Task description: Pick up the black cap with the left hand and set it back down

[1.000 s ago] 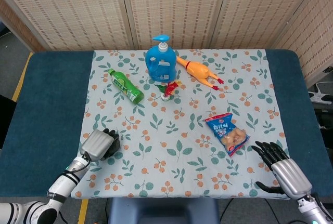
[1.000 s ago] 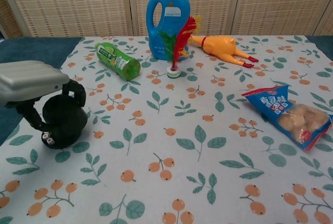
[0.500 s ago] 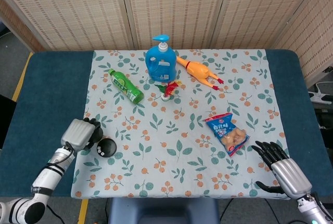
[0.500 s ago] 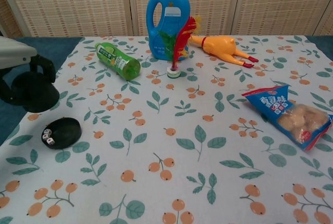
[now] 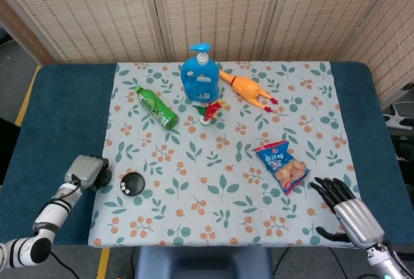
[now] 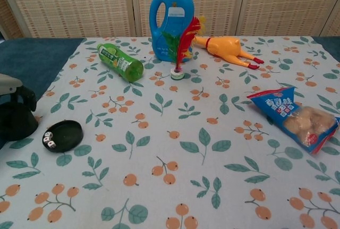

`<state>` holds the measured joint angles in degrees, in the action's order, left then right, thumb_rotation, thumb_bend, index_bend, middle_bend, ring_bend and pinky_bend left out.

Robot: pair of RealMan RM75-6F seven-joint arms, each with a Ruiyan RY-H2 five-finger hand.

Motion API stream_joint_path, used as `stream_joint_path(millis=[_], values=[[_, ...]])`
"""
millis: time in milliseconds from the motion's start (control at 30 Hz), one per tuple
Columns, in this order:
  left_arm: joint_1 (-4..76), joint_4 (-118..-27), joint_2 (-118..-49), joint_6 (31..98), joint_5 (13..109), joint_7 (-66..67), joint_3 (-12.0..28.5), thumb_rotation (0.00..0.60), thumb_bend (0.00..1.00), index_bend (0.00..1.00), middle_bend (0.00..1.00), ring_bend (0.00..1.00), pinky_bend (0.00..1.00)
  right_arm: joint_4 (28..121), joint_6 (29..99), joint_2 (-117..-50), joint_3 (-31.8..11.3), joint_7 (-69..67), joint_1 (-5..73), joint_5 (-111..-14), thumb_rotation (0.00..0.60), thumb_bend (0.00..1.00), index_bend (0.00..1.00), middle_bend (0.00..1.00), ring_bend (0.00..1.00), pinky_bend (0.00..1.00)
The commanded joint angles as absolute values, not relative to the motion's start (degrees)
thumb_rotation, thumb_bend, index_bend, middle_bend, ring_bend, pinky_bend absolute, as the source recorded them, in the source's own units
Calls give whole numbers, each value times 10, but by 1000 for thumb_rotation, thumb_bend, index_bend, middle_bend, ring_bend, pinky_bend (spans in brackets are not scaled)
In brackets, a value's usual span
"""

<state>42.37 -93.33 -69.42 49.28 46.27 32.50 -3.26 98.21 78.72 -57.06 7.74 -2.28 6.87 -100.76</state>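
Since a second ago the left robot hand [image 5: 86, 171] has drawn back to the left, off the floral cloth, carrying the black dome-shaped cap [image 5: 101, 177] away from the flat black round base [image 5: 131, 182] it had covered.

From the head view, that robot hand sits at the left edge of the leaf-and-berry patterned tablecloth [image 5: 226, 182], over the blue bench [image 5: 58, 130], fingers curled around the cap. The base lies just to its right on the cloth. Farther back lie a green plastic drink bottle [image 5: 156, 107] on its side, an upright blue pump-top detergent jug [image 5: 200, 76], a red-and-green feather shuttlecock [image 5: 209, 111] in front of the jug, and a yellow rubber chicken [image 5: 246, 89] to the jug's right. A blue-and-red snack bag [image 5: 281, 166] lies toward the right. The right robot hand [image 5: 346, 209] rests at the near right corner, fingers spread and holding nothing.

From the chest view, the left robot hand [image 6: 10, 88] shows only at the left border, gripping the cap [image 6: 16, 123], which sits close beside the base [image 6: 62, 135] without covering it. Small white dice [image 6: 49, 140] rest on the base's left rim. The bottle [image 6: 120, 61], jug [image 6: 171, 17], shuttlecock [image 6: 180, 43], chicken [image 6: 226, 48] and snack bag [image 6: 297, 117] stand well apart from the cap, none between it and the base.
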Motion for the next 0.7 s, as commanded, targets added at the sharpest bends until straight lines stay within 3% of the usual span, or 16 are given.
stream_joint_path(millis=[33, 400, 533, 700], values=[[421, -938, -690, 501, 473, 317, -29, 600, 382, 0, 0, 0, 164, 982, 786, -570, 78, -23, 69, -1008, 522, 121, 0, 0, 0, 0], [358, -1032, -617, 614, 618, 225, -17, 600, 362, 0, 0, 0, 113, 983, 793, -571, 77, -18, 66, -1009, 522, 121, 0, 0, 0, 0], [255, -1047, -597, 759, 799, 93, -61, 600, 370, 0, 0, 0, 84, 980, 801, -575, 73, -12, 62, -1006, 522, 120, 0, 0, 0, 0], [110, -921, -664, 951, 932, -35, -120, 600, 370, 0, 0, 0, 39, 979, 805, -589, 58, 25, 54, -975, 522, 121, 0, 0, 0, 0]])
